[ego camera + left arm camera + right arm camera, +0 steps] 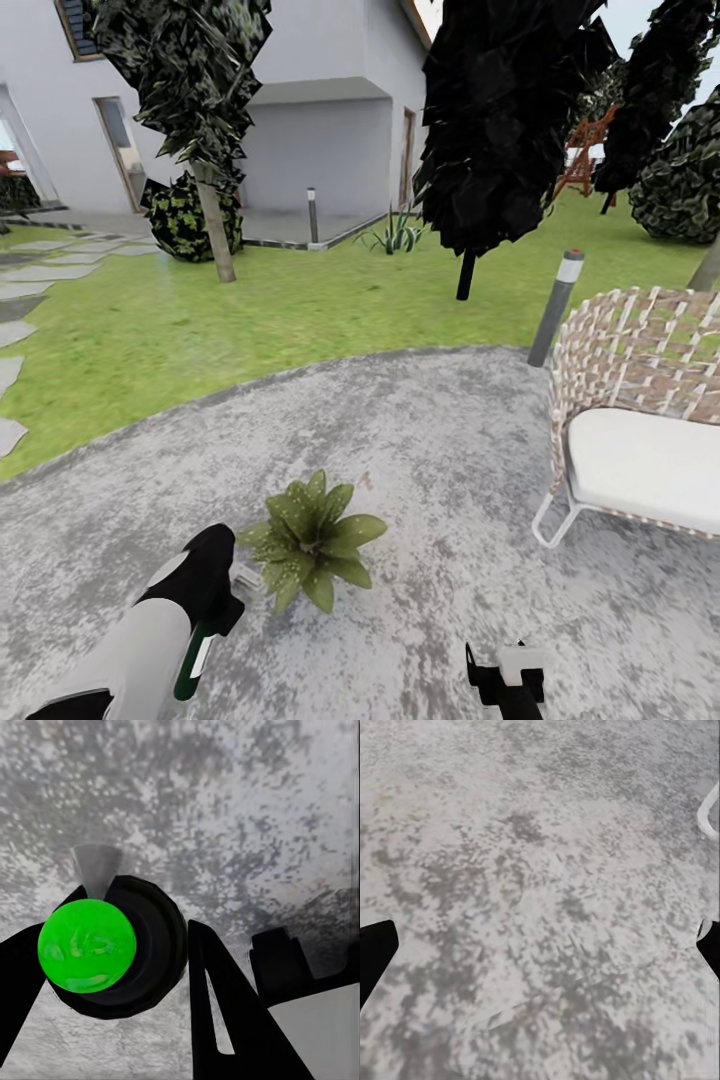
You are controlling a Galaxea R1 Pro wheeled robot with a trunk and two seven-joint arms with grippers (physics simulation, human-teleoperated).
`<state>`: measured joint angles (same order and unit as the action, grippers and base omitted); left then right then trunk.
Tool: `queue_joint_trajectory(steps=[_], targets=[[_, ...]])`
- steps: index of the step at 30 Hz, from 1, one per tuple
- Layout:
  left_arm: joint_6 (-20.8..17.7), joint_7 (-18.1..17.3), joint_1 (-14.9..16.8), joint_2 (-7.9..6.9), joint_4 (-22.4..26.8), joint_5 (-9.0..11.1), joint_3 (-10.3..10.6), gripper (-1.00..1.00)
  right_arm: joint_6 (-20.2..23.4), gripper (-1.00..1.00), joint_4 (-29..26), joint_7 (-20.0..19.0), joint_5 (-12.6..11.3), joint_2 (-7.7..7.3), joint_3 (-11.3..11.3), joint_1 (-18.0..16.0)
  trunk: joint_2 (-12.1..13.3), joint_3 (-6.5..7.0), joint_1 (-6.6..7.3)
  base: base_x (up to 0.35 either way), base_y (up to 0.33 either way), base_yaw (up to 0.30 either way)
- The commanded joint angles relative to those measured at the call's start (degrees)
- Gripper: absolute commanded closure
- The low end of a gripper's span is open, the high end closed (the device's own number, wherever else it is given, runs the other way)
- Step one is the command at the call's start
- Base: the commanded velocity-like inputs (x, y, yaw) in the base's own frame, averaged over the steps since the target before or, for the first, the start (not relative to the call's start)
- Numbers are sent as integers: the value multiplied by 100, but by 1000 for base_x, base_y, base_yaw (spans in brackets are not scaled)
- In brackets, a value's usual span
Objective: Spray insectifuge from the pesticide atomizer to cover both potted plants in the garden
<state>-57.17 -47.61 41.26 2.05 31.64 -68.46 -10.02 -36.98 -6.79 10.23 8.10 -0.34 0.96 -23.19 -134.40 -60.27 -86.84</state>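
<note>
One potted plant [312,540], a low rosette of broad green leaves, stands on the round grey paving [420,450] of the garden, just ahead of my left arm. My left gripper [225,585] hangs right beside its leaves. In the left wrist view my left gripper [112,945] is shut on the pesticide atomizer [88,945], seen from above as a bright green cap on a dark round body, with a pale nozzle cone pointing out over the paving. My right gripper [505,678] is low at the front, and its wrist view shows it [540,945] open over bare paving.
A wicker bench [640,420] with a white cushion stands at the right, its white leg [709,810] near my right gripper. A grey bollard light [556,308] stands by the paving's edge. Lawn [250,310], trees [490,130] and the house lie beyond.
</note>
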Motion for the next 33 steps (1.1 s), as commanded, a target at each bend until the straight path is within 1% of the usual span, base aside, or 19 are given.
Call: queue_joint_trajectory(steps=[1, 5, 16, 20, 23, 27, 33], targets=[[-13, -46, 5, 15, 7, -65, -44, 100, -2, -100, 2, 58, 61, -1, 9, -2, -2, -5, -1, 146, -230, 273], [-13, -46, 5, 23, 8, -65, -44, 100, -2, -100, 1, 53, 60, -1, 6, -2, -2, -5, -1, 56, -235, 103], [-13, -46, 5, 24, 8, -63, -66, 100, -2, -100, 2, 48, 77, -10, 9, -2, -2, -5, -1, 5, -238, 3], [-13, -46, 5, 24, 8, -62, -78, 100, -2, -100, 2, 44, 76, -14, 9, -2, -2, -5, -1, 86, -260, 0], [-13, -46, 4, 24, 8, -62, -72, 100, -2, -100, -5, 41, 67, 9, 9, -2, -2, -5, -1, 110, -242, 0], [-13, -46, 5, 24, 8, -62, -68, 100, -2, -100, 0, 40, 69, 24, 9, -2, -2, -4, -1, 33, -66, 49], [-13, -46, 5, 25, 8, -63, -52, 100, -2, -100, 2, 40, 69, 25, 9, -2, -2, 14, -1, 2, -3, 232]])
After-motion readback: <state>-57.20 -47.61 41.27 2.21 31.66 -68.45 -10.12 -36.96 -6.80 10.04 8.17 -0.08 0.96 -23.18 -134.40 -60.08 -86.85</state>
